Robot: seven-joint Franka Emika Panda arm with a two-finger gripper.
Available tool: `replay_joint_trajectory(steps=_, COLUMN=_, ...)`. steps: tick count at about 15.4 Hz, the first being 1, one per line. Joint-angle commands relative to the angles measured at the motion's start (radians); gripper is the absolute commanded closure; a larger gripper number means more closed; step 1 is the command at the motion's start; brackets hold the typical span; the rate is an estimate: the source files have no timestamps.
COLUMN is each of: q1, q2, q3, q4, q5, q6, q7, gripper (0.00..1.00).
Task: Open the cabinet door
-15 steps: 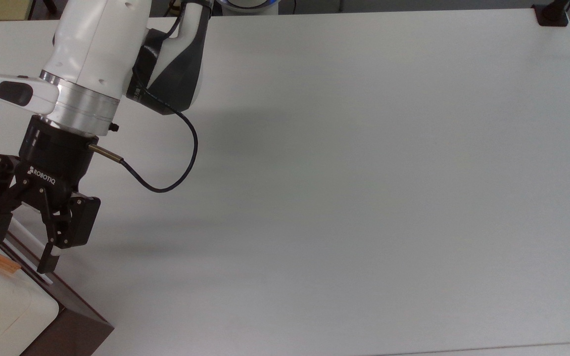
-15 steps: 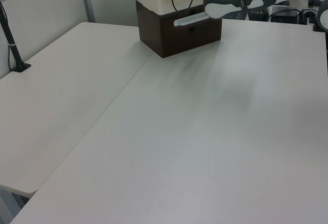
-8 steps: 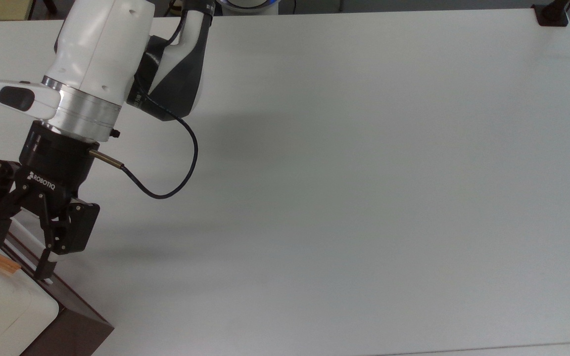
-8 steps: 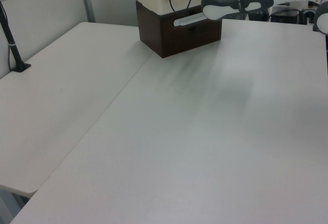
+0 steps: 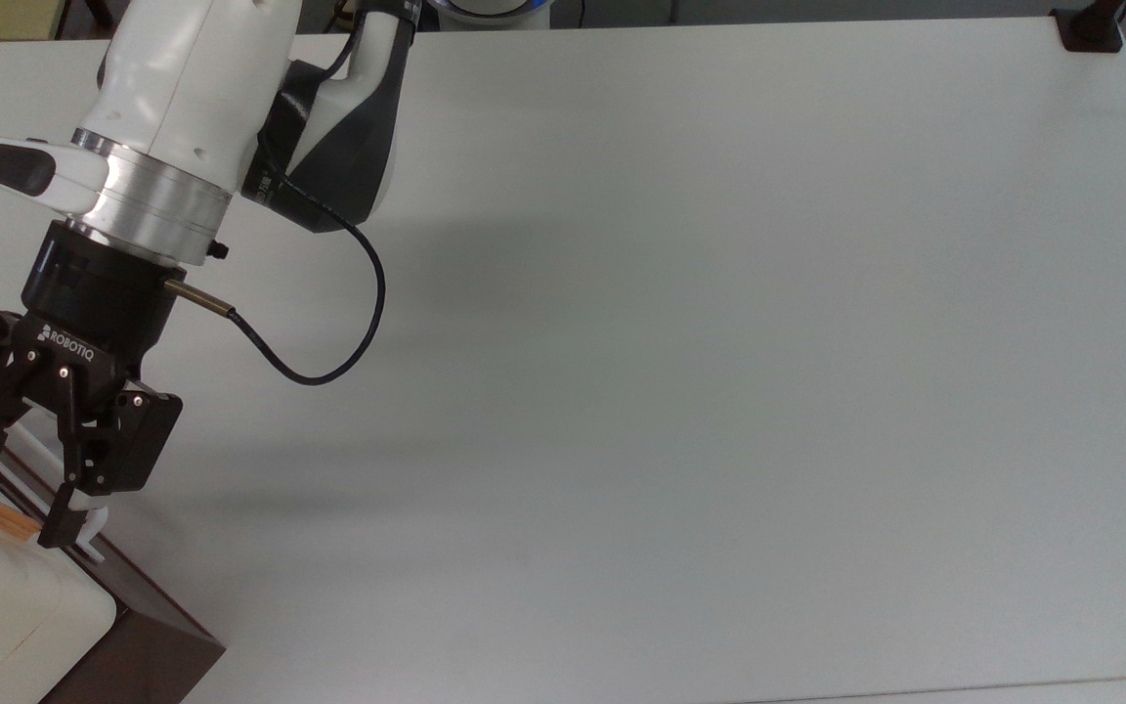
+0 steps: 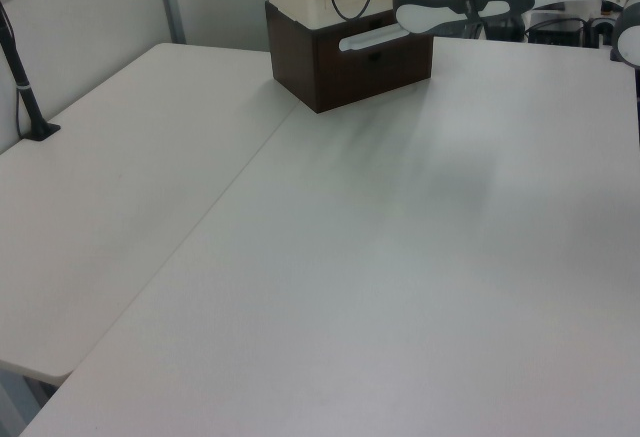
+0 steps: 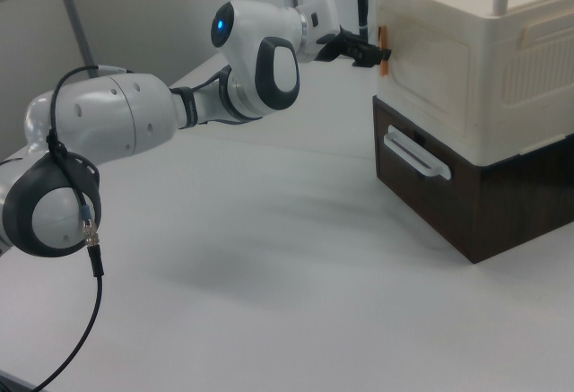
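With fingers spread apart, the end effector (image 5: pixel 8 508) straddles the cabinet door's (image 7: pixel 430 74) copper handle (image 7: pixel 383 49).

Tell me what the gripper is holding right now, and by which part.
Nothing yet. The gripper is open, its fingers either side of the copper-orange handle on the cabinet door, not closed on it.
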Motion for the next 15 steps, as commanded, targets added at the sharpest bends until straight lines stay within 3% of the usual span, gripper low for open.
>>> replay_joint_trajectory(steps=1, q1=0.007, q2=0.014, q3=-0.021, q4=0.018, q5=-0.018, q6=0.022, q7=0.04, gripper=0.42)
replay_joint_trajectory(steps=3, q1=0.008, q2=0.012, q3=-0.021, q4=0.018, q5=-0.018, q6=0.022, q7=0.04, gripper=0.57)
replay_joint_trajectory(steps=6, q1=0.014, q2=0.009, q3=-0.021, q4=0.018, q5=-0.016, q6=0.022, q7=0.042, gripper=0.69)
replay_joint_trajectory(steps=12, q1=0.014, q2=-0.031, q3=-0.017, q4=0.001, q5=-0.015, q6=0.022, q7=0.04, gripper=0.75)
replay_joint_trajectory(steps=15, q1=0.014, q2=-0.122, q3=-0.009, q4=-0.058, q5=-0.015, q6=0.022, q7=0.034, gripper=0.76)
